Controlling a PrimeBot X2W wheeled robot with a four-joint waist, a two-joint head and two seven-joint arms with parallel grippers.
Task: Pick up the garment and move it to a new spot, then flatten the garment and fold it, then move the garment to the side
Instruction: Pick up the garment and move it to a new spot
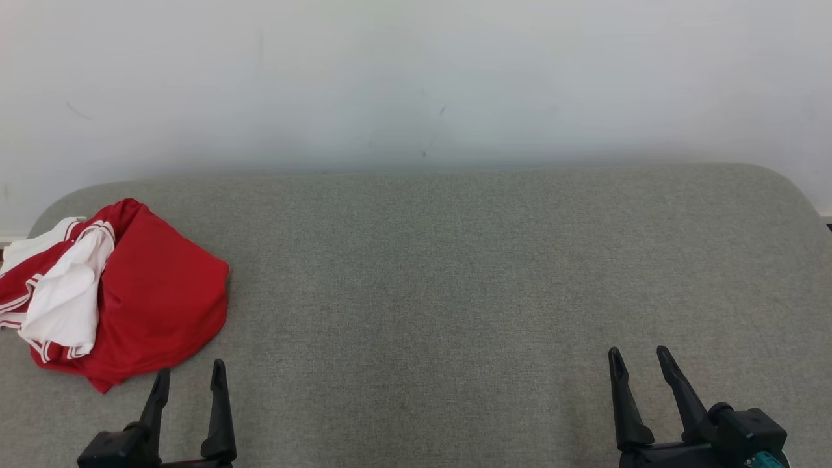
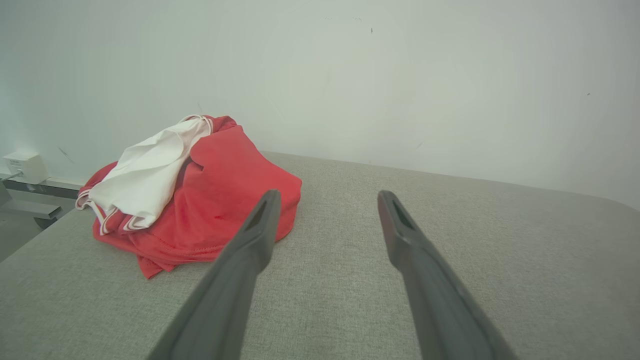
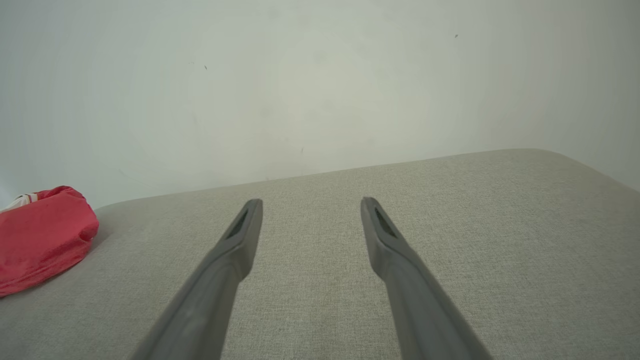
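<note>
The crumpled red fabric garment with white panels and striped trim [image 1: 149, 299] lies in a heap at the left end of the grey fabric-covered bench [image 1: 455, 292], touching neither pincer. The left pincer [image 1: 190, 368] stands open and empty at the near edge, its tips just beside the near hem of the heap. The right pincer [image 1: 638, 352] stands open and empty at the near edge toward the right end, well apart from the garment.

Step in hand, as judged: pick up the garment.

1. Advance the left pincer into the heap with the jaws wide.
2. Take a raised fold of the red body, not the loose white panel, so that the heap lifts as one.
3. Close fully before raising.
4. Lift clear of the bench, then carry toward the bare middle, where there is room to flatten.
</note>
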